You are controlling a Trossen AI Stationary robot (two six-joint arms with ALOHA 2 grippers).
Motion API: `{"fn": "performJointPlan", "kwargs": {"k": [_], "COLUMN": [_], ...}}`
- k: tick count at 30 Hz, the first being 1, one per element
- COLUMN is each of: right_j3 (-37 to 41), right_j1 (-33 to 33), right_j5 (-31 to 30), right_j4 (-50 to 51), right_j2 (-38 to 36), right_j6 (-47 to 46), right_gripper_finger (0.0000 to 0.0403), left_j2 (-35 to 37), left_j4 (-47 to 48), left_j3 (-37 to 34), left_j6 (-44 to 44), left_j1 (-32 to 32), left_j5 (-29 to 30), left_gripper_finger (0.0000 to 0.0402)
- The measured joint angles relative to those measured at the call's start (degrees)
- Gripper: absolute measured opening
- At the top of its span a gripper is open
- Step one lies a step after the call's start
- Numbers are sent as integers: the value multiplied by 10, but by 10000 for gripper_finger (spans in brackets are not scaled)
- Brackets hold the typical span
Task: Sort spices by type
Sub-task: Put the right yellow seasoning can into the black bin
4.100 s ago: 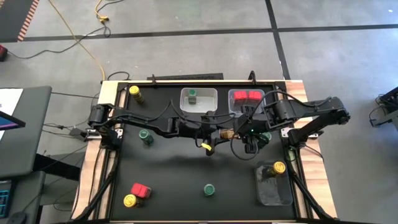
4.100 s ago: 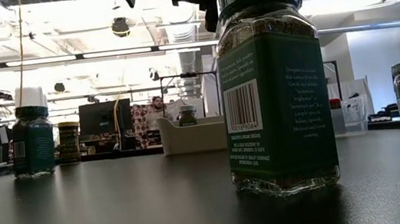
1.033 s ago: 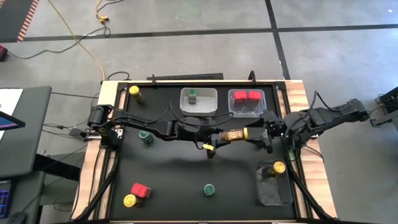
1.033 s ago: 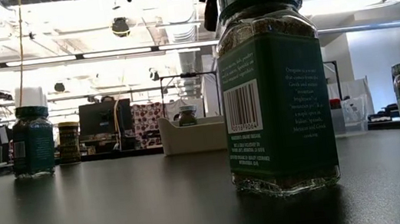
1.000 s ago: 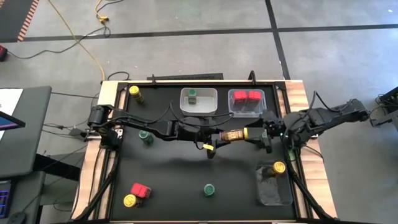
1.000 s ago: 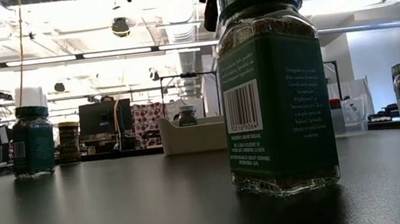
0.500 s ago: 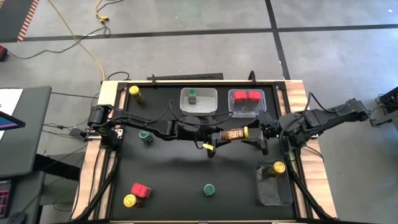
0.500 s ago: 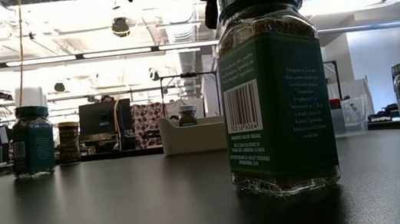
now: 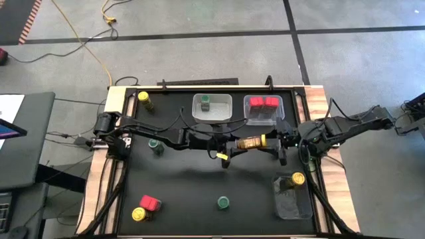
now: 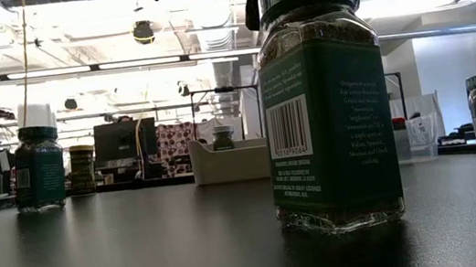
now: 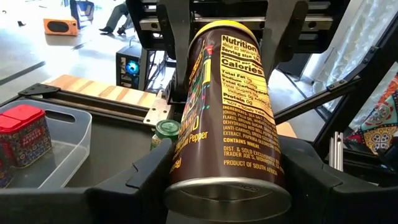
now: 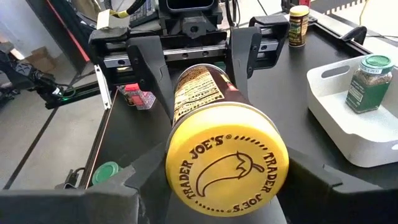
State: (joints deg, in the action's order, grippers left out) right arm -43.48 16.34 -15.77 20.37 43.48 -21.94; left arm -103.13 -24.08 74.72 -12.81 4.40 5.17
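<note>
A yellow-lidded pepper jar (image 9: 249,143) lies level in the air above the table's middle. My left gripper (image 9: 232,146) is shut on its base end. My right gripper (image 9: 273,142) is open; its fingers stand on either side of the yellow lid (image 12: 227,165). Green-lidded jars stand on the table (image 9: 155,145) (image 9: 223,202), one close in the low view (image 10: 325,94). A red box (image 9: 151,202) and a yellow-lidded jar (image 9: 138,214) stand near left. Another yellow-lidded jar (image 9: 144,99) stands far left. My left gripper pinches the jar's base end (image 12: 186,78) between its two fingers (image 12: 155,68), coming level from the table's left, along the jar. The jar lies level, lifted clear, lid toward the right. My right gripper's fingers (image 11: 177,56) flank the lid; I cannot tell whether they touch it.
A white bin (image 9: 212,106) at the far edge holds a green-lidded jar. A clear bin (image 9: 263,109) beside it holds two red boxes. A clear bin (image 9: 292,196) near right holds a yellow-lidded jar. A green-lidded jar (image 11: 166,127) stands below the held jar.
My right gripper has opened wider at the lid end of the held jar. My left gripper and the jar have kept still.
</note>
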Motion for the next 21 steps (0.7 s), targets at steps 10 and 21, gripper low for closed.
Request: {"fn": "performJointPlan", "kwargs": {"k": [10, 21], "right_j3": [0, 0], "right_j1": [0, 0], "right_j5": [0, 0], "right_j4": [-20, -22], "right_j2": [0, 0], "right_j6": [21, 24], "right_gripper_finger": [259, 256], "left_j2": [0, 0], "left_j4": [-1, 0], "left_j3": [0, 0], "left_j6": [-5, -5], "left_j1": [1, 1], "left_j5": [0, 0], "left_gripper_finger": [224, 224]}}
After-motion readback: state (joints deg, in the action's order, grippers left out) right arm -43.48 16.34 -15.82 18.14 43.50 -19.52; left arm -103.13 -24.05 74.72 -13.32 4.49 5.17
